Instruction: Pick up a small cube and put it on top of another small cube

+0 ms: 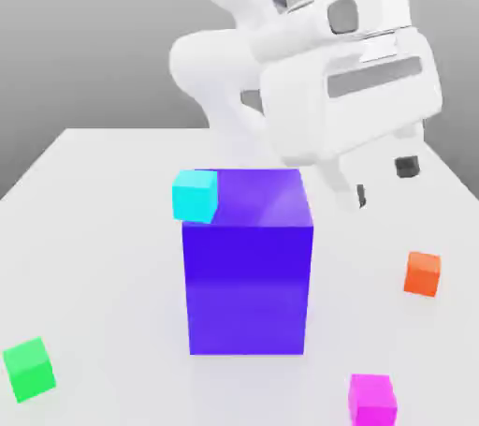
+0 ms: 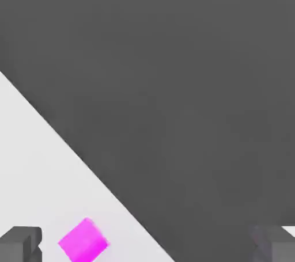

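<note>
Green cube (image 1: 29, 368): on the table (image 1: 103, 227) at the exterior view's left, well apart from the work.
Blue-violet block (image 1: 247, 274): centre, a cyan cube (image 1: 195, 196) at its upper left corner.
Gripper (image 1: 384, 181): released, jaws wide, empty, hanging above the table right of the block.
Small cube (image 1: 372, 399): magenta, on the table near the front, right of the block, below the orange cube (image 1: 423, 273).
Step in hand: reaching; I judge the fingers should straddle the magenta cube squarely before descending.
Hand view: shows the small cube (image 2: 83, 240) between the fingertips (image 2: 20, 242), nearer one, plus the table edge.
</note>
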You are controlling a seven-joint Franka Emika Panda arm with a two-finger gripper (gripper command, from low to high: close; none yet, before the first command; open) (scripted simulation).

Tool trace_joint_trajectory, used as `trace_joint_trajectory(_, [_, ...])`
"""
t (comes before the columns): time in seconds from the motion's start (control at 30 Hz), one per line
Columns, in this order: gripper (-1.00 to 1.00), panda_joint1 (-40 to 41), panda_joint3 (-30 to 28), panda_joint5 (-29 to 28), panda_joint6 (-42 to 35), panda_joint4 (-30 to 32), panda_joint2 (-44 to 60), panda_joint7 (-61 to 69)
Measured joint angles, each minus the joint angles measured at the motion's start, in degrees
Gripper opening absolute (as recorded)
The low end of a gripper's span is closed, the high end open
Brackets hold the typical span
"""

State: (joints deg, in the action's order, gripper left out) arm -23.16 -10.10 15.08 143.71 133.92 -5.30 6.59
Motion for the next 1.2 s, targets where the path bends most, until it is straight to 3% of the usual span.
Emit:
trace_joint_trajectory(0.23, [0.00,-2.79,1.46,-0.79,4.91,1.02,12.70,13.59])
trace_joint_trajectory(0.43, [0.00,-4.43,1.92,-7.74,9.86,2.05,22.42,20.44])
trace_joint_trajectory(0.57, [0.00,-3.49,3.51,-7.08,15.97,0.66,30.59,22.58])
trace_joint_trajectory(0.6, [-1.00,-3.05,4.05,-6.69,17.30,0.31,32.32,22.92])
trace_joint_trajectory(0.83, [-1.00,-3.01,4.09,-6.71,17.33,0.28,32.51,22.94])
trace_joint_trajectory(0.97, [-1.00,-4.24,2.40,-8.85,11.65,1.87,25.23,21.36])
trace_joint_trajectory(1.2, [-1.00,6.40,-3.94,-7.46,7.61,1.99,21.45,29.71])
